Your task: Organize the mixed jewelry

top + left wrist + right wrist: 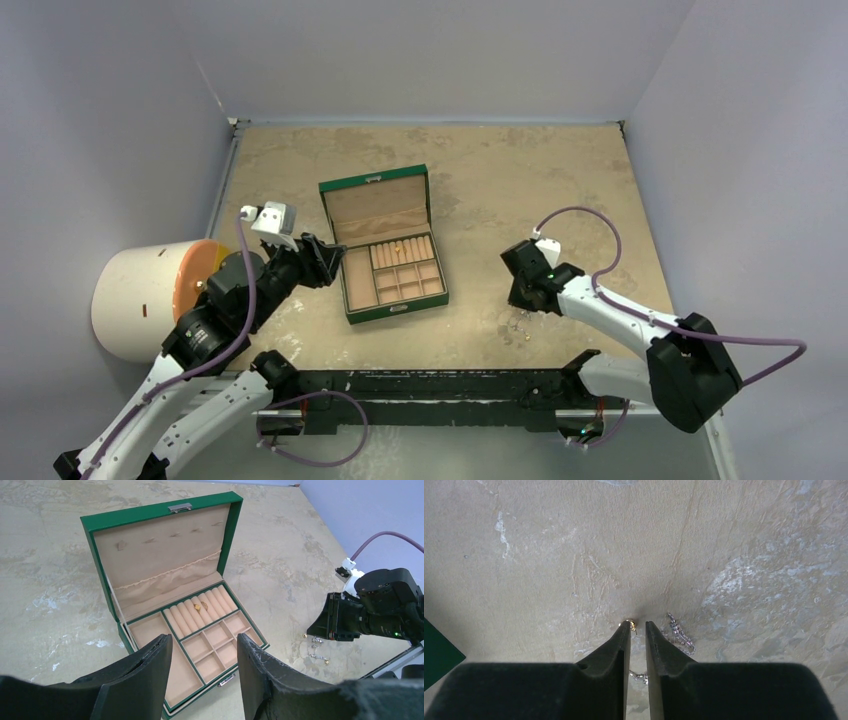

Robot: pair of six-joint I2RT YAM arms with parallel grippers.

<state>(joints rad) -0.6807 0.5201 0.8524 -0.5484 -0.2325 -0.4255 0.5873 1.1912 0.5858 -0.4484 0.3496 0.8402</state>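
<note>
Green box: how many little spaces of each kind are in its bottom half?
Small square compartments: 6
Long compartment: 1
Ring-roll section: 1
Total: 8 spaces in the bottom half of the green box

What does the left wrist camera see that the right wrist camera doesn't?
Only left wrist: the inside of the open box, with a gold piece in it. Only right wrist: the slight gap between the right gripper tips. Both: the right gripper beside a gold bit, the table and the silvery chain.
</note>
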